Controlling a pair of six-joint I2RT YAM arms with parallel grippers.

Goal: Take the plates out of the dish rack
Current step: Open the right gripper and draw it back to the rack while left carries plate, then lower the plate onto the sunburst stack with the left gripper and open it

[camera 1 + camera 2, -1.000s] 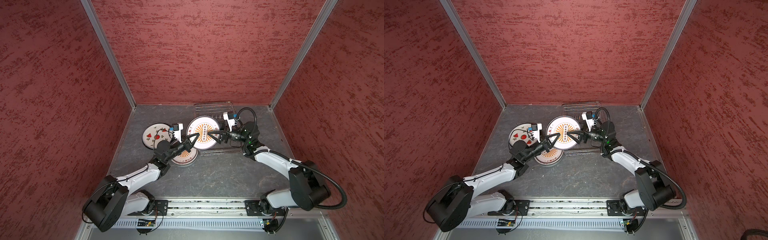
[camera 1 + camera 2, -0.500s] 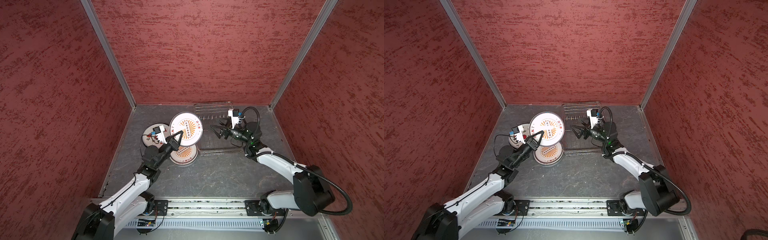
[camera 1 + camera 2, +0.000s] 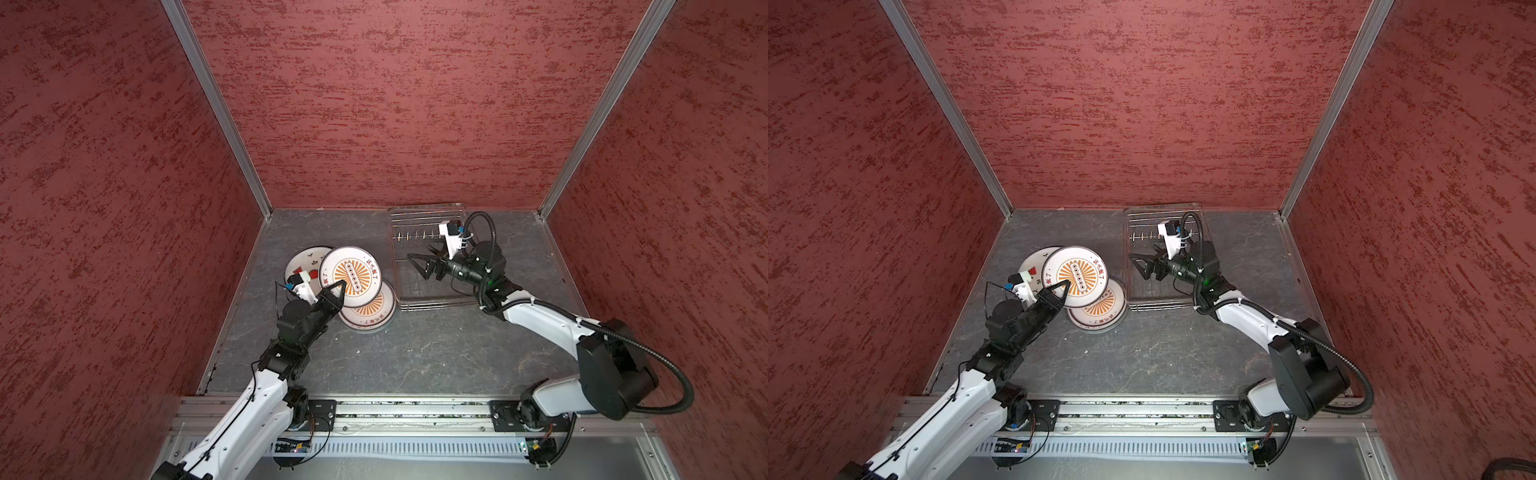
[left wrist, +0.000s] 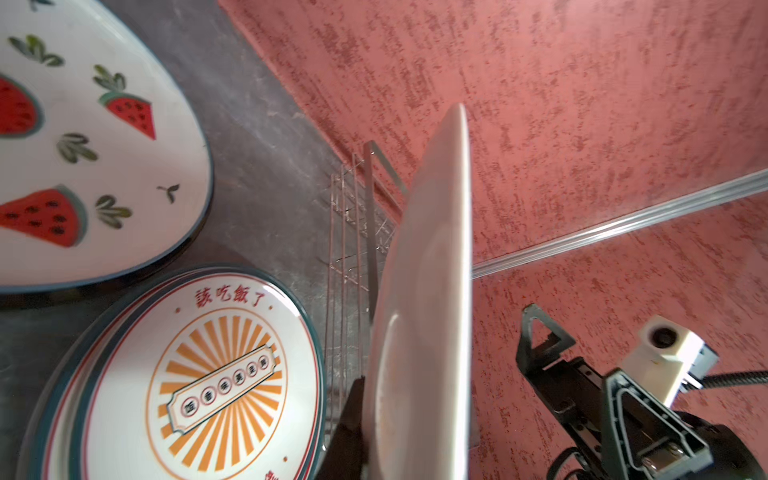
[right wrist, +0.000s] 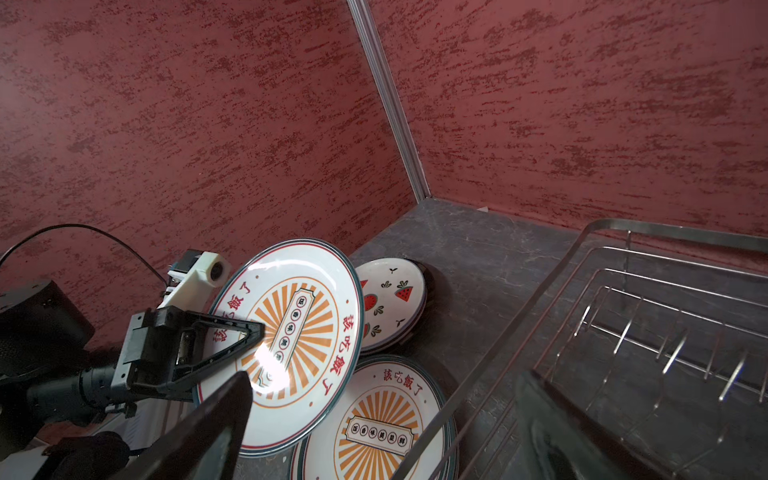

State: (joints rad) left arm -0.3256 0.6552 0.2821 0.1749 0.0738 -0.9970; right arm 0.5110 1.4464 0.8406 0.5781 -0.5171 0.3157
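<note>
My left gripper point(image 3: 338, 286) point(image 3: 1063, 287) is shut on the rim of a sunburst plate point(image 3: 350, 276) point(image 3: 1074, 276) point(image 5: 299, 332), held tilted in the air. It hangs over a flat stack of sunburst plates point(image 3: 372, 313) point(image 3: 1102, 316) point(image 4: 199, 374) and beside the watermelon plates point(image 3: 303, 259) point(image 4: 83, 145) point(image 5: 392, 297). The left wrist view shows the held plate point(image 4: 424, 332) edge-on. My right gripper point(image 3: 416, 266) point(image 3: 1138, 266) point(image 5: 386, 432) hovers open and empty over the dish rack point(image 3: 415, 291) point(image 3: 1142, 295) point(image 5: 623, 332), which shows only bare prongs.
The rack stands against the red back wall point(image 3: 395, 104). Both plate stacks lie to the left of the rack. Bare grey tabletop point(image 3: 415, 353) stretches from the stacks and rack to the front rail.
The right gripper stayed open over the rack. The left gripper carried the plate leftward from the rack to above the sunburst stack.
</note>
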